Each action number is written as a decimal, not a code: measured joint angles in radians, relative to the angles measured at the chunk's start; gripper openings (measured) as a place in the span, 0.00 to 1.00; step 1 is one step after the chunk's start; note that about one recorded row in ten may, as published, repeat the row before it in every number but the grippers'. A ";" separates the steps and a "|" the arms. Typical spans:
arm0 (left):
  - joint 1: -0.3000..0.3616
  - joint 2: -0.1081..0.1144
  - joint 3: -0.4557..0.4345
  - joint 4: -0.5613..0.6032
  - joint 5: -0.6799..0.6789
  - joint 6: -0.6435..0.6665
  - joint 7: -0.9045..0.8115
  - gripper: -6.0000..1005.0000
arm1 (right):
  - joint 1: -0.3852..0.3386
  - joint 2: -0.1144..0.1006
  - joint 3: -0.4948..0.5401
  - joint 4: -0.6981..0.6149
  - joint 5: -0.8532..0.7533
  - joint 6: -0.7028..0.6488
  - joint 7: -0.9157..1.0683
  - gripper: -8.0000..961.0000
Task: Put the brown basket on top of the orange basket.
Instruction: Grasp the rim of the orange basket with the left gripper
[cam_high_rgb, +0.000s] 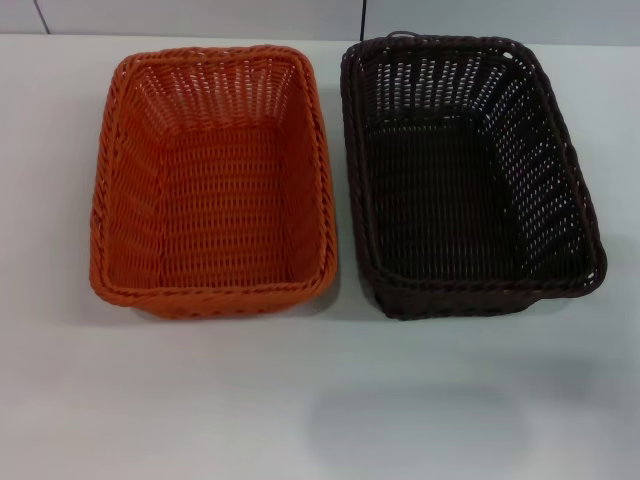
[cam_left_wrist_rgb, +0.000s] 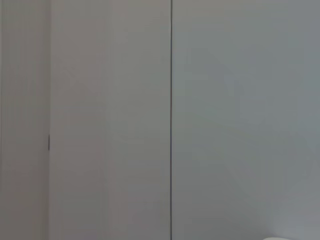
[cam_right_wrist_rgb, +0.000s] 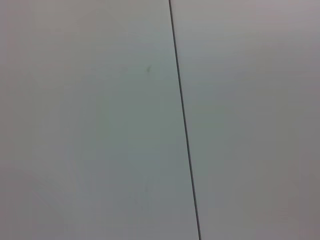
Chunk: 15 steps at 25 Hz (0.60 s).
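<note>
The orange basket (cam_high_rgb: 215, 180) stands upright and empty on the white table (cam_high_rgb: 320, 400), left of centre in the head view. The brown basket (cam_high_rgb: 465, 175) stands upright and empty right beside it, to its right, the two rims almost touching. Neither gripper nor arm shows in the head view. The left wrist view and the right wrist view show only plain grey panels with a thin dark seam, no basket and no fingers.
The table's far edge meets a pale wall (cam_high_rgb: 200, 15) just behind the baskets. A faint shadow (cam_high_rgb: 420, 425) lies on the table in front of the brown basket.
</note>
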 joint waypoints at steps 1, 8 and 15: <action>0.000 0.000 0.000 0.000 0.000 0.000 0.000 0.79 | -0.001 0.000 0.000 0.000 0.000 0.000 0.000 0.87; 0.000 0.000 0.002 0.002 0.000 0.000 0.000 0.79 | -0.006 0.000 0.000 0.000 0.000 0.000 0.000 0.87; 0.000 0.012 0.100 0.029 0.000 0.096 -0.001 0.79 | 0.005 -0.002 -0.022 -0.013 0.000 0.000 0.000 0.87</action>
